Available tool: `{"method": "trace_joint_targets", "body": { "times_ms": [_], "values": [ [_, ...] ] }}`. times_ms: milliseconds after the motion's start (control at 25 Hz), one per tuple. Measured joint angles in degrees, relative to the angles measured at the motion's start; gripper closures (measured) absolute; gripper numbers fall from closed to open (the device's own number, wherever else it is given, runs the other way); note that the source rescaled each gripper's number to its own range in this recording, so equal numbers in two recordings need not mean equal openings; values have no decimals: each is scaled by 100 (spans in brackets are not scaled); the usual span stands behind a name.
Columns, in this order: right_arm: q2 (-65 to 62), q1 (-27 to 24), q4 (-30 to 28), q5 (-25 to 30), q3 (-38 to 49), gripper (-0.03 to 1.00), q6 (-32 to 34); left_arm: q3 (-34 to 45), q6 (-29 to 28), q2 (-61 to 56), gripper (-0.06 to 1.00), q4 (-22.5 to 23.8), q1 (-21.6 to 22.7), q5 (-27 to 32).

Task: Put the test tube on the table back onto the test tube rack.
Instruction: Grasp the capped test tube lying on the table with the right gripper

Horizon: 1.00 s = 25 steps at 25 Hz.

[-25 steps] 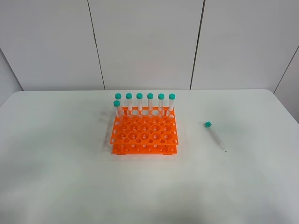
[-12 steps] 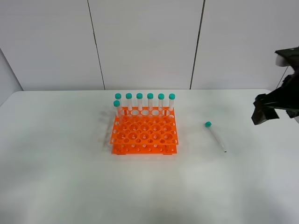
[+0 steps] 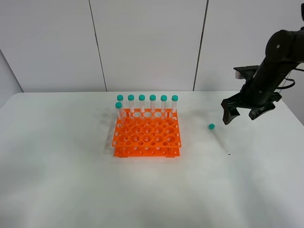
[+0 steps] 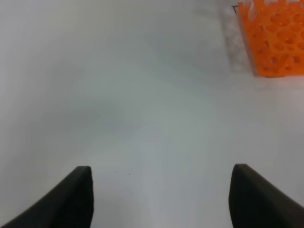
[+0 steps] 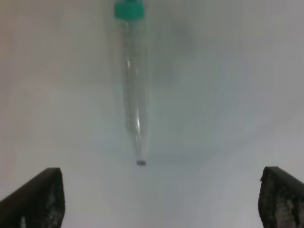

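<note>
Exterior high view: far left, bare white matte tabletop (image 3: 61,180). Left gripper (image 4: 161,199) out of frame there; in left wrist view, jaws wide apart, empty. Centre, bright orange plastic grid rack (image 3: 147,137), seven teal-capped tubes (image 3: 147,102) upright at back. Right of rack, well apart, slim clear teal-capped test tube (image 3: 219,137) flat on tabletop. Right gripper (image 3: 239,117), absent a second ago, now hovering near it, jaws spread, empty. Means approach begun, grasp pending.
</note>
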Motion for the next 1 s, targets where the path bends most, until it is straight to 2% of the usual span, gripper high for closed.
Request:
{"method": "trace_joint_targets", "body": {
  "times_ms": [320, 760, 1000],
  "values": [
    [651, 191, 35, -113, -139, 8, 150, 0, 0, 0, 7, 0, 0, 0],
    [1287, 191, 90, -779, -149, 8, 195, 0, 0, 0, 7, 0, 0, 0],
    [1567, 191, 128, -904, -149, 8, 199, 0, 0, 0, 7, 0, 0, 0]
  ]
}}
